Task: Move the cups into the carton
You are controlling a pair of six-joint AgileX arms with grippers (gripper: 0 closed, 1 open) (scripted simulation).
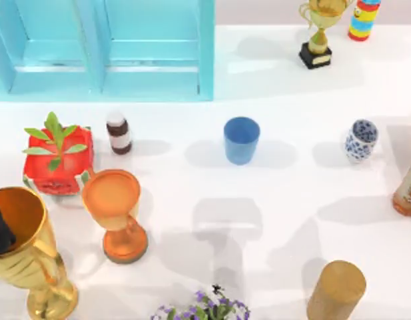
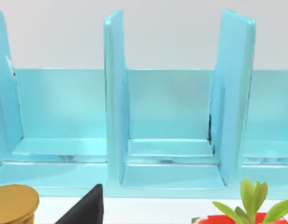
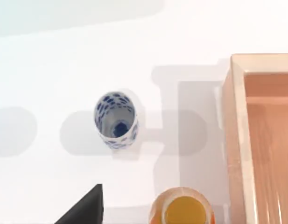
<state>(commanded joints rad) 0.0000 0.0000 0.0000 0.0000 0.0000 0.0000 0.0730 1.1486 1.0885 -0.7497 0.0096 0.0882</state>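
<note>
2 cups upright on the table [image 1: 285, 220]: blue cup [image 1: 241, 140] mid-table, patterned cup [image 1: 360, 141] well apart to its right, w/ 1 pale wooden carton [image 3: 263, 135] near it in right wrist view. 1 orange goblet [image 1: 116, 213], 2 gold trophies (1 front-left [image 1: 25, 257], 1 back-right [image 1: 320, 30]), 1 tan cylinder [image 1: 336, 291]. Left gripper [image 2: 85, 211] prob. the dark wedge facing the blue shelf [image 2: 169, 126]; right gripper [image 3: 85, 207] near patterned cup; can't tell finger state on either.

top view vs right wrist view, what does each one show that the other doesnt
Top view alone: the blue cup near the table's middle, the orange goblet, the brown bottle, the red planter, the tan cylinder, the blue shelf at the back.

Right wrist view alone: a tan carton, open-topped, on the table.

Both: the patterned cup, upright on the white table, and the orange bottle.
</note>
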